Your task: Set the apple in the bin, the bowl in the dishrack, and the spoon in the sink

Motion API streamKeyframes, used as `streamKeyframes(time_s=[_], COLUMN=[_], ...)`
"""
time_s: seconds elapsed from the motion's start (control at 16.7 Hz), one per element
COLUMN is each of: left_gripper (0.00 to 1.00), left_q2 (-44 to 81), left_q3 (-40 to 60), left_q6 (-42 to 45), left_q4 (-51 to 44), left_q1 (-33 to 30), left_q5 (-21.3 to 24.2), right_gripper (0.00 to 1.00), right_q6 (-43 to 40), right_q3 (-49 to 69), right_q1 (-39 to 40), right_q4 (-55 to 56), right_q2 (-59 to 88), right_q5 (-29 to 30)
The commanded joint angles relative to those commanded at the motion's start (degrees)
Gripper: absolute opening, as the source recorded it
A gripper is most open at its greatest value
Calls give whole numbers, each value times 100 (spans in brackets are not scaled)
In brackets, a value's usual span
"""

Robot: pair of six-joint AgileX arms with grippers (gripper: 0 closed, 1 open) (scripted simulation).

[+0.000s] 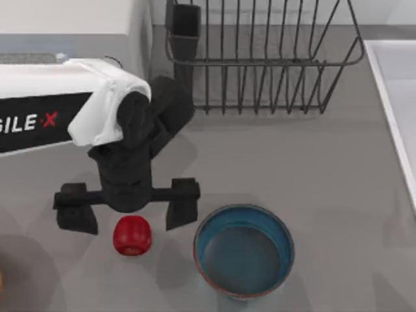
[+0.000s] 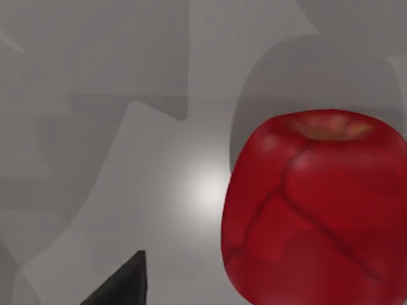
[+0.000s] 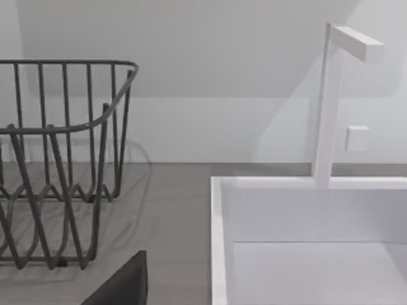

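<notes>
The small red apple (image 1: 132, 235) rests on the grey table, left of the blue bowl (image 1: 244, 250) with its reddish-brown rim. My left gripper (image 1: 128, 223) hangs open just over the apple, its dark fingers (image 1: 77, 218) spread wide on either side without touching it. In the left wrist view the apple (image 2: 318, 210) looms close, beside one fingertip (image 2: 124, 286). The dark wire dishrack (image 1: 260, 58) stands at the back, and the white sink (image 1: 396, 97) lies at the right edge. The spoon and the bin are out of view.
A white appliance (image 1: 65, 19) stands at the back left, behind my left arm. The right wrist view faces the dishrack (image 3: 57, 159) and the sink (image 3: 305, 216) with its white tap (image 3: 327, 101); a dark part of my right gripper (image 3: 121, 286) pokes in there.
</notes>
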Motion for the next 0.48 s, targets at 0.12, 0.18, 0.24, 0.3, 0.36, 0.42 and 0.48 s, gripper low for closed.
streamKeyframes(time_s=[0.12, 0.18, 0.24, 0.3, 0.36, 0.42, 0.48], left_gripper=[100, 100, 100, 100, 100, 100, 100], left_q2=[192, 285, 369, 438, 479, 484, 484], left_q3=[-258, -388, -500, -582, -625, -630, -630], left_q6=[27, 42, 54, 61, 64, 64, 64], left_q4=[518, 759, 943, 1067, 1129, 1136, 1136], left_q1=[26, 39, 50, 56, 59, 59, 59], left_q5=[1, 0, 0, 0, 0, 0, 0], right_gripper=[100, 100, 100, 100, 100, 100, 100], right_q6=[0, 0, 0, 0, 0, 0, 0], right_q3=[0, 0, 0, 0, 0, 0, 0], right_q1=[0, 0, 0, 0, 0, 0, 0], right_q4=[0, 0, 0, 0, 0, 0, 0], right_q2=[0, 0, 0, 0, 0, 0, 0], right_q5=[0, 0, 0, 0, 0, 0, 0])
